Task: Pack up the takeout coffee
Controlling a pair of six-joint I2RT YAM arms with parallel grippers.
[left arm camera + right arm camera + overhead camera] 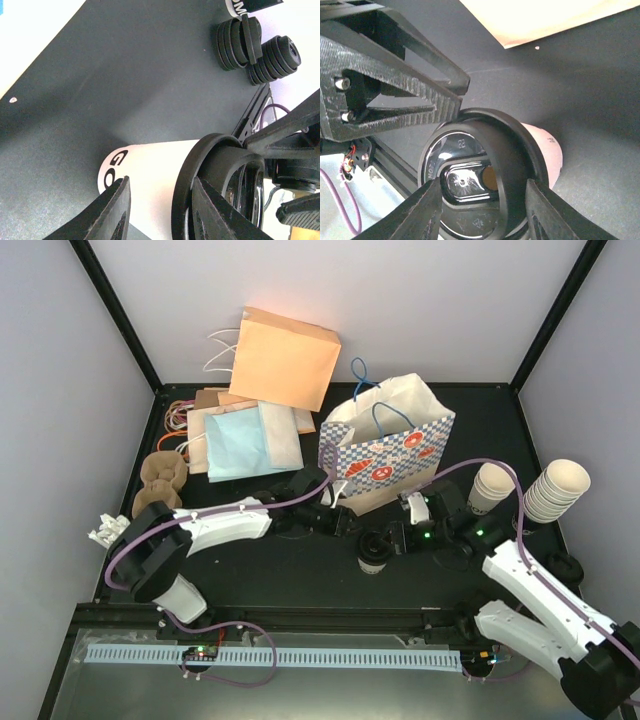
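The takeout coffee stands on the black table just in front of the blue-checked paper bag. It is a white cup printed with black letters and capped with a black lid. My left gripper reaches in from the left and is open over the cup, one finger over its wall and the other by the lid's rim. My right gripper comes from the right and straddles the lid, jaws slightly apart from it. Both grippers meet at the cup in the top view, left and right.
Two nested stacks of cups stand at the right edge. Stacks of black lids lie beyond the cup. Flat paper bags and brown cup carriers fill the back left.
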